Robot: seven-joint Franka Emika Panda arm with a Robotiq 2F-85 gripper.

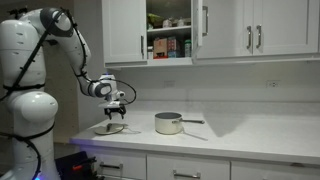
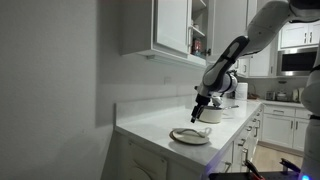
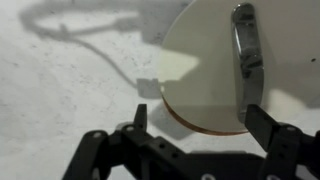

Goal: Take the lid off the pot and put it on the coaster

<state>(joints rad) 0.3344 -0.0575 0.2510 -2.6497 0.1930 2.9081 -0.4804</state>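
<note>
The pale round lid (image 3: 200,70), with a metal handle (image 3: 243,50) on top, lies on the reddish-brown coaster (image 3: 185,122); only the coaster's thin rim shows under it. In both exterior views the lid (image 1: 110,127) (image 2: 190,136) rests flat on the coaster. My gripper (image 3: 200,118) is open and empty, hovering just above the lid with its handle in line with one finger. The pot (image 1: 168,123) stands uncovered beside it, its long handle pointing away from the lid. It also shows behind the gripper in an exterior view (image 2: 211,113).
The white counter (image 1: 250,135) runs along a wall with white upper cabinets (image 1: 125,30); one cabinet door stands open, showing shelves with boxes (image 1: 170,45). The counter's front edge (image 2: 150,140) is near the lid. A kitchen appliance (image 2: 240,90) stands further back.
</note>
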